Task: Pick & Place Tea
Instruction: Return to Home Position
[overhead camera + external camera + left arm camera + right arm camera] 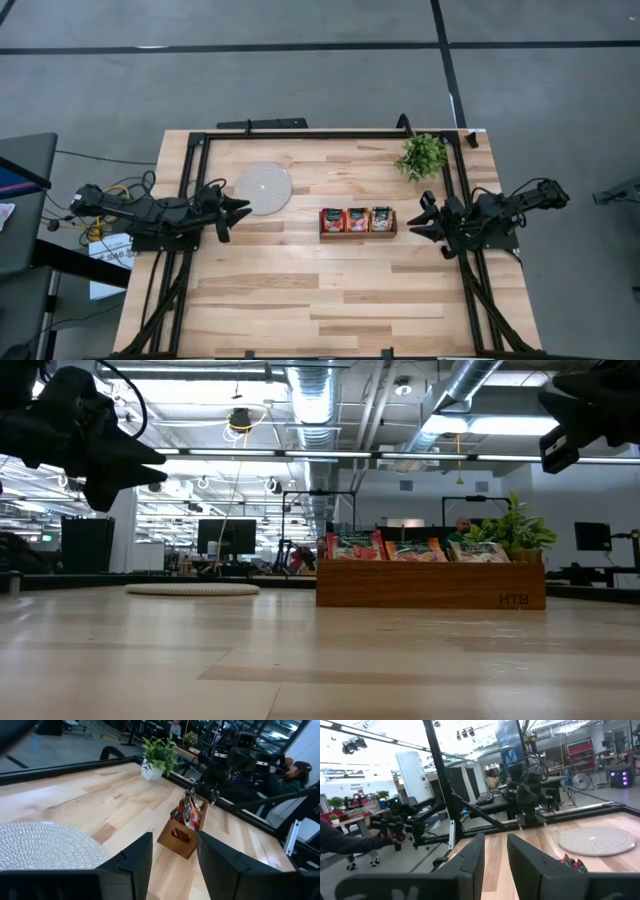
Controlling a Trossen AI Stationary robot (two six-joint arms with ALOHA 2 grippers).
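Hovering near the left edge of the table (300,300), left gripper (238,212) is showing parted, empty fingers, tea sachets (357,219) are standing in all three sections of the wooden tray (358,236) toward the right edge, right gripper (415,222) is hanging just beyond, fingers parted, empty.

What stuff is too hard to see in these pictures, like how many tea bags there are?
High view: the tea sachets in the wooden tray hide any others behind them.
Low view: the tray's front wall hides the sachets' lower parts.
Left wrist view: the tray is end-on, so sachets cover each other.
Right wrist view: the right gripper blocks almost the whole tray; only a red scrap shows.
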